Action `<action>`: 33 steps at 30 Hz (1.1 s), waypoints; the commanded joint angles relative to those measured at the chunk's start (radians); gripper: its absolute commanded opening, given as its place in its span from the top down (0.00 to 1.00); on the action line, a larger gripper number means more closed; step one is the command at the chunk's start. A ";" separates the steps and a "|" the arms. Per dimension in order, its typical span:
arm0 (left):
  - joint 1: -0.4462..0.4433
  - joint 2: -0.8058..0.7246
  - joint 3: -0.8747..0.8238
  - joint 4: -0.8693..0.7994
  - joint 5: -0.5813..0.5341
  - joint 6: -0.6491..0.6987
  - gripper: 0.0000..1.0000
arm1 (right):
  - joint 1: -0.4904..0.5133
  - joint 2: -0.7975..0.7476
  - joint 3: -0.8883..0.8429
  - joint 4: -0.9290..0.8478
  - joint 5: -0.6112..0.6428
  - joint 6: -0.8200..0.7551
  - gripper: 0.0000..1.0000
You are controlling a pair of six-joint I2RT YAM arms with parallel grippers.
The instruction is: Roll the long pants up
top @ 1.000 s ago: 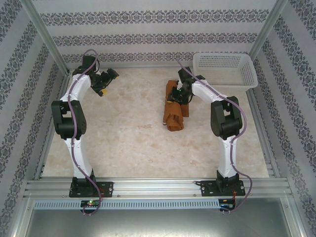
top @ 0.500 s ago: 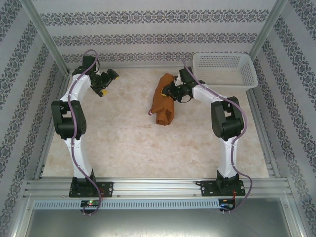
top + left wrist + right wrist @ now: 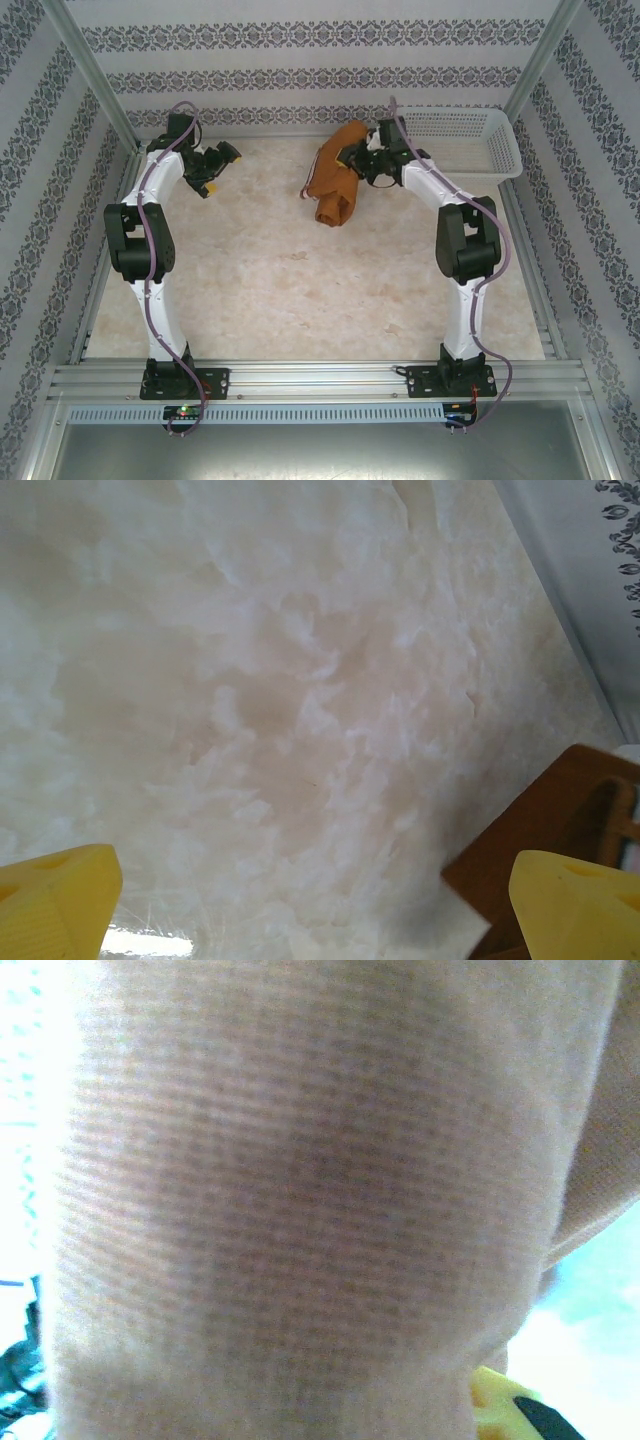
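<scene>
Our right claw (image 3: 356,166) pinching rolled long pants (image 3: 334,192) at upper end. Bundle hangs below-left of claw, seemingly clear of desk (image 3: 250,280). We judge this carry grip, with white basket (image 3: 455,140) just right of claw. Our left claw (image 3: 214,170) spread wide, idle, well apart.

Right wrist: long pants (image 3: 300,1210) too close, weave blurred, cropped top, bottom and right; yellow fingertip (image 3: 495,1395) cut at bottom. Top: right gripper (image 3: 352,163) jaws buried in cloth. Left wrist: left gripper (image 3: 320,905) fingertips cropped at bottom edge, pants corner cropped right.
</scene>
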 commanded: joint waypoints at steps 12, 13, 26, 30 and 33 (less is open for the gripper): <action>0.008 -0.047 0.097 -0.109 0.020 0.030 0.00 | -0.230 -0.247 0.044 0.207 0.156 0.114 1.00; 0.007 -0.046 0.103 -0.114 0.020 0.033 0.00 | -0.240 -0.265 0.004 0.249 0.180 0.137 1.00; 0.007 -0.032 0.175 -0.193 0.020 0.068 0.00 | -0.345 -0.333 -0.320 0.651 0.409 0.296 1.00; 0.008 -0.024 0.184 -0.202 0.022 0.071 0.00 | -0.375 -0.308 -0.346 0.743 0.442 0.346 1.00; 0.008 0.002 0.222 -0.227 0.026 0.077 0.00 | -0.402 -0.286 -0.350 0.788 0.464 0.380 1.00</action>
